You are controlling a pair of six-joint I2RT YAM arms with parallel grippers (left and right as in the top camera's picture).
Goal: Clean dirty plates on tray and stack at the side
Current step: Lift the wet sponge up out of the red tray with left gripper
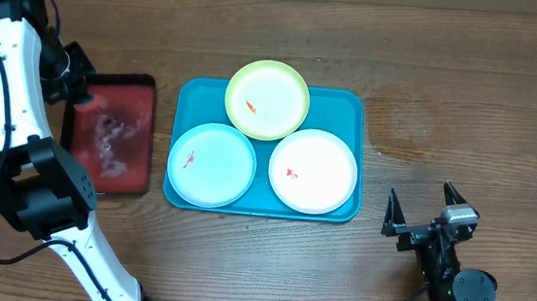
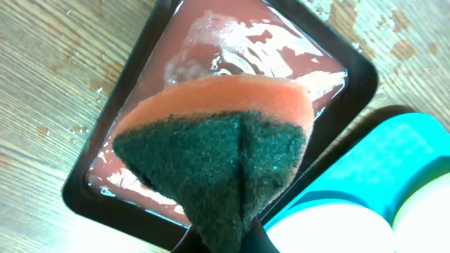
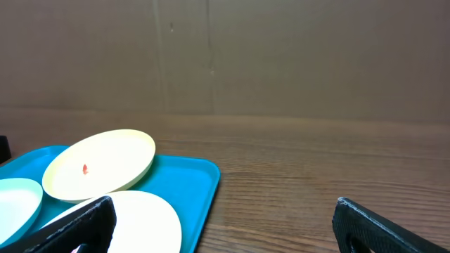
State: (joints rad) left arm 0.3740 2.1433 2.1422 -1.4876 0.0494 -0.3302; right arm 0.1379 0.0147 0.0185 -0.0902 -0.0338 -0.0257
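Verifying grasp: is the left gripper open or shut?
Shut. The left gripper pinches the sponge, which shows folded in its wrist view.

lime plate (image 1: 275, 93), pale blue plate (image 1: 213, 168), white plate (image 1: 318, 165), turquoise tray (image 1: 348, 109)

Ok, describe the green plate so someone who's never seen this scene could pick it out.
Find the wide turquoise tray, the biggest thing in view. On it, the green plate lies at the far edge, overhanging the rim, behind the blue plate and the white plate. It alone is lime, with a small red smear near its middle.
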